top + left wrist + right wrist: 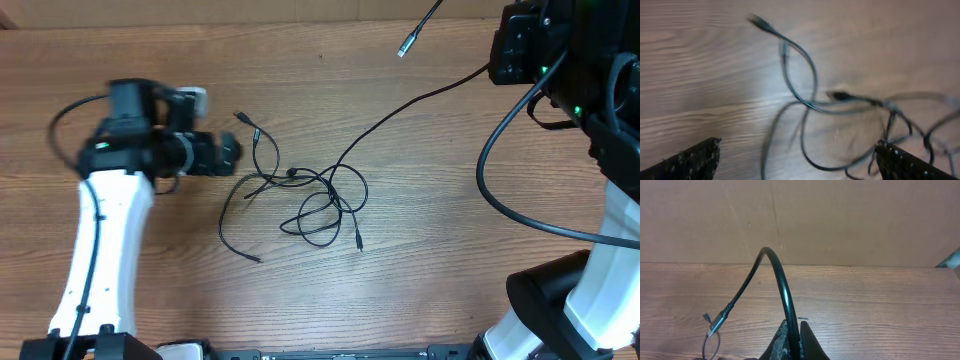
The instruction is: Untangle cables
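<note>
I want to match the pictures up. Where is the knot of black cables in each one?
Overhead: knot of cables in the middle of the table.
Left wrist: centre and right, blurred.
Right wrist: not clearly in it; only a held cable arching from shut jaws.
Shared landmark: the wood-grain table.

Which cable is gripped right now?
The long cable stretching from the tangle to the right gripper, shut on it; the others lie loose.
</note>
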Robot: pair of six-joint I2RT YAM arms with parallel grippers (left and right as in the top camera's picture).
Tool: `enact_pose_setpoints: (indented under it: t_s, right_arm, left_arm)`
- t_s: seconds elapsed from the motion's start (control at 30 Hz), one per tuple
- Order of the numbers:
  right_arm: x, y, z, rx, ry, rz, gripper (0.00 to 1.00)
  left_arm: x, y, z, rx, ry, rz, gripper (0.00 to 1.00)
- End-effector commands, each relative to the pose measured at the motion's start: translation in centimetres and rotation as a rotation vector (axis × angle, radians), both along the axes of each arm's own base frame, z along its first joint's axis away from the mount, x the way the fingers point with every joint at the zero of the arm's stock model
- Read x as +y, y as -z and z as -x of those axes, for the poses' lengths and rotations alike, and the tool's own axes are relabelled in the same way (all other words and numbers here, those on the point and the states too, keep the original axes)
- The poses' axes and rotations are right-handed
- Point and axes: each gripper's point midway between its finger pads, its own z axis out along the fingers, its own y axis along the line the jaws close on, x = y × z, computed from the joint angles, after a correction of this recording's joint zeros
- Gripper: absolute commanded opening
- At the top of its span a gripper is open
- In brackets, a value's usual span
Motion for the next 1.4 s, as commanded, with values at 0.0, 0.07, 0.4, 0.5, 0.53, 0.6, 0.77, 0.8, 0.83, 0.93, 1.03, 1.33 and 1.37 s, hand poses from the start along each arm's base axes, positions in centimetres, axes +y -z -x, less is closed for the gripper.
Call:
enact_pose_setpoints:
  t_s: [0.0, 0.07, 0.4, 0.5, 0.53, 0.6, 0.77, 0.8, 0.83, 0.93, 1.03, 1.33, 1.37]
  right_arm:
    - [-0.4, -0.6, 0.6, -0.019, 0.008, -0.01, 0.04]
    - [-0.4, -0.3, 0.5, -0.008, 0.009, -0.007, 0.04]
    - [-0.3, 0.1, 0.2, 0.008, 0.009, -0.001, 0.04]
    - [-0.3, 0.2, 0.1, 0.009, 0.009, -0.001, 0.04]
    - [-0.3, 0.2, 0.1, 0.009, 0.009, 0.0, 0.04]
    - [-0.3, 0.2, 0.1, 0.01, 0.009, 0.0, 0.04]
    - [-0.3, 0.3, 0.1, 0.013, 0.009, 0.0, 0.04]
    - [-0.3, 0.3, 0.1, 0.013, 0.009, 0.0, 0.04]
    - [-0.3, 0.3, 0.1, 0.013, 0.009, 0.0, 0.04]
    - [-0.3, 0.3, 0.2, 0.016, 0.009, 0.001, 0.04]
    - [-0.3, 0.3, 0.2, 0.016, 0.009, 0.002, 0.04]
    - [-0.3, 0.3, 0.2, 0.016, 0.009, 0.001, 0.04]
    - [-0.3, 0.3, 0.2, 0.016, 0.009, 0.001, 0.04]
  left_arm:
    - [-1.0, 1.6, 0.3, 0.026, 0.119, -0.189, 1.0]
    - [-2.3, 2.7, 0.9, 0.059, 0.191, -0.239, 1.0]
    - [-4.8, 6.1, 3.6, 0.199, 0.344, -0.39, 1.0]
    - [-5.4, 6.2, 4.2, 0.211, 0.381, -0.392, 1.0]
    - [-5.5, 6.2, 4.2, 0.21, 0.389, -0.393, 1.0]
    - [-5.6, 6.2, 4.2, 0.208, 0.39, -0.393, 1.0]
    - [-5.9, 6.4, 3.3, 0.18, 0.384, -0.391, 1.0]
    - [-5.9, 6.7, 3.0, 0.179, 0.383, -0.393, 1.0]
    - [-5.9, 7.1, 2.9, 0.184, 0.382, -0.398, 1.0]
    - [-5.9, 8.5, 2.7, 0.221, 0.388, -0.402, 0.99]
    - [-5.9, 9.9, 2.8, 0.262, 0.395, -0.406, 0.97]
    - [-5.9, 12.0, 2.7, 0.32, 0.359, -0.4, 0.19]
    - [-5.9, 12.0, 2.7, 0.318, 0.354, -0.402, 0.1]
